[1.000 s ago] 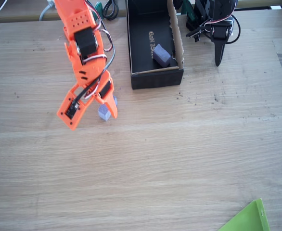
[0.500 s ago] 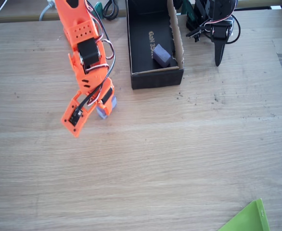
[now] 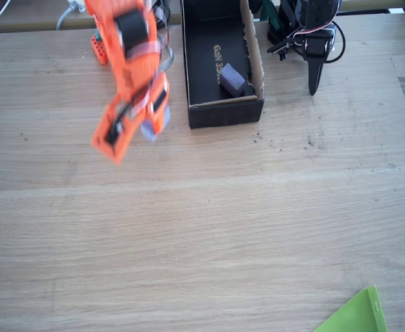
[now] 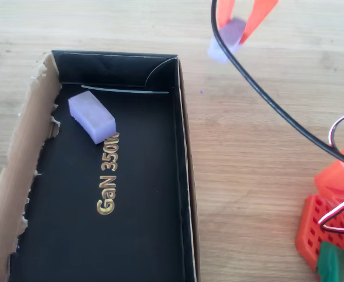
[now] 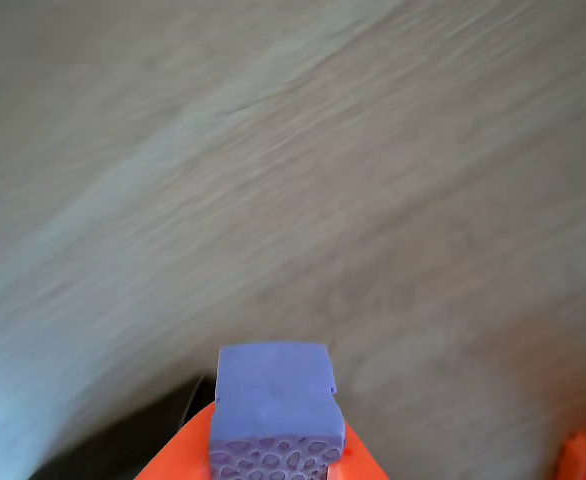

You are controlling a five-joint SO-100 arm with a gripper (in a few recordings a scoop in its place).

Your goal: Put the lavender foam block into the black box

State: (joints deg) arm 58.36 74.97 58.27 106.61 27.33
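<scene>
My orange gripper is shut on the lavender foam block, held up off the wooden table just left of the black box. In the overhead view the block hangs between the orange fingers, just left of the box's left wall and outside it. The wrist view has the block clamped at the bottom of the picture, blurred table behind it. Another purple foam block lies on the box's floor beside gold lettering.
The box's cardboard wall is torn and raw along one side. A black cable arcs over the table by the arm's orange base. A green sheet corner pokes in at the lower right.
The gripper closed on the lavender block that lay on the table, then lifted it and carried it up the picture towards the box's left side. The arm is blurred with motion.
</scene>
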